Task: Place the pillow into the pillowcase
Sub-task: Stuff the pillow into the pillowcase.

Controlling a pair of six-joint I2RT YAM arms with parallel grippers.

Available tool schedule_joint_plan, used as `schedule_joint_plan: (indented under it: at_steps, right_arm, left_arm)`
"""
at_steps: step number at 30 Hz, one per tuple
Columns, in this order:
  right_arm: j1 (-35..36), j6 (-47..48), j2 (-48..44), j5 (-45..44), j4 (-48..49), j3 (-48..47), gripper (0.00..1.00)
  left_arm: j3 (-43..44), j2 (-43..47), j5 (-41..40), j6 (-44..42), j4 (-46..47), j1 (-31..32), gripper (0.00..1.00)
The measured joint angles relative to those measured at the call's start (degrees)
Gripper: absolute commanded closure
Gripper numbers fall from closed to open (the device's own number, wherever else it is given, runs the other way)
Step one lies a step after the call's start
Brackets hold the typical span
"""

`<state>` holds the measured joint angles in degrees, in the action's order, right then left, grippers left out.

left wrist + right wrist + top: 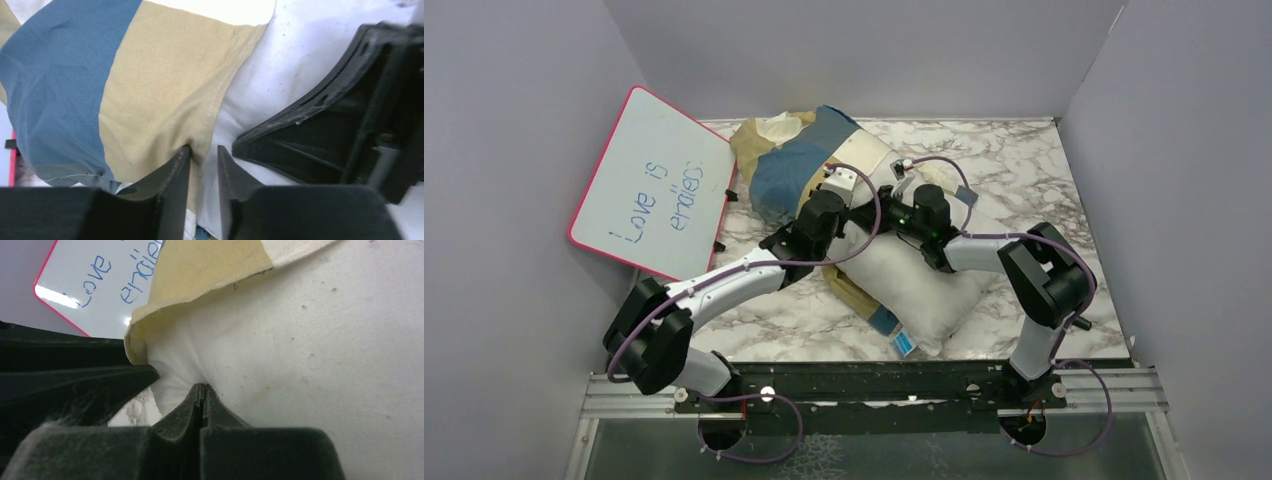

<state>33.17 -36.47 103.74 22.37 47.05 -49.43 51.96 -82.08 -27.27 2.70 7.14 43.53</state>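
Observation:
The white pillow (914, 285) lies slantwise in the middle of the marble table, its blue tag (905, 345) at the near corner. The colour-block pillowcase (794, 160) is bunched behind it, its tan mouth drawn over the pillow's far end. My left gripper (204, 152) stands narrowly open at that mouth, the tan hem (200, 115) and white pillow cloth (280, 65) lying in the gap. My right gripper (201, 387) is shut, its tips pinching a pucker of pillow (310, 350) just under the tan edge (200, 270). Both grippers meet over the pillow's far end (874, 205).
A pink-rimmed whiteboard (654, 185) with blue writing leans against the left wall beside the pillowcase. Grey walls close in the table on the left, back and right. A black rail (874, 380) bearing the arm bases runs along the near edge.

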Motion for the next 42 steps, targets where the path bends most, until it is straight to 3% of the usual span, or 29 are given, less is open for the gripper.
schedule_joint_plan:
  at_steps: [3, 8, 10, 17, 23, 31, 35, 39, 42]
  right_arm:
    - [0.0, 0.0, 0.4, 0.0, 0.2, 0.0, 1.00]
    - [0.1, 0.0, 0.5, 0.0, 0.4, 0.0, 1.00]
    - [0.1, 0.0, 0.5, 0.0, 0.5, 0.0, 1.00]
    - [0.1, -0.4, 0.5, 0.0, 0.5, 0.0, 1.00]
    - [0.1, -0.8, 0.5, 0.2, 0.5, 0.1, 1.00]
    - [0.1, -1.0, 0.5, 0.2, 1.0, 0.1, 1.00]
    - [0.1, -1.0, 0.7, 0.2, 1.3, 0.1, 1.00]
    - [0.1, -1.1, 1.0, 0.2, 1.7, 0.1, 1.00]
    - [0.1, -1.3, 1.1, 0.2, 1.9, 0.1, 1.00]
  left_arm:
    - [-0.3, 3.5, 2.1, 2.9, -1.4, -0.1, 0.77]
    - [-3.4, 9.5, 3.7, 6.4, -2.1, -0.1, 0.43]
    - [-4.2, 9.8, 3.7, 6.1, -2.0, -0.1, 0.37]
    - [-4.2, 5.8, 2.8, -1.1, 2.3, -0.1, 0.33]
    - [1.0, -3.7, -2.6, -6.6, 4.0, -0.1, 0.39]
    - [1.3, -6.6, -8.4, -10.3, 8.9, 0.2, 0.52]
    - [1.6, -7.1, -8.9, -12.7, 11.0, 0.1, 0.69]
    - [1.9, -7.7, -8.4, -14.4, 12.1, 0.1, 1.00]
    - [1.9, -7.7, -7.6, -15.0, 12.5, 0.0, 1.00]
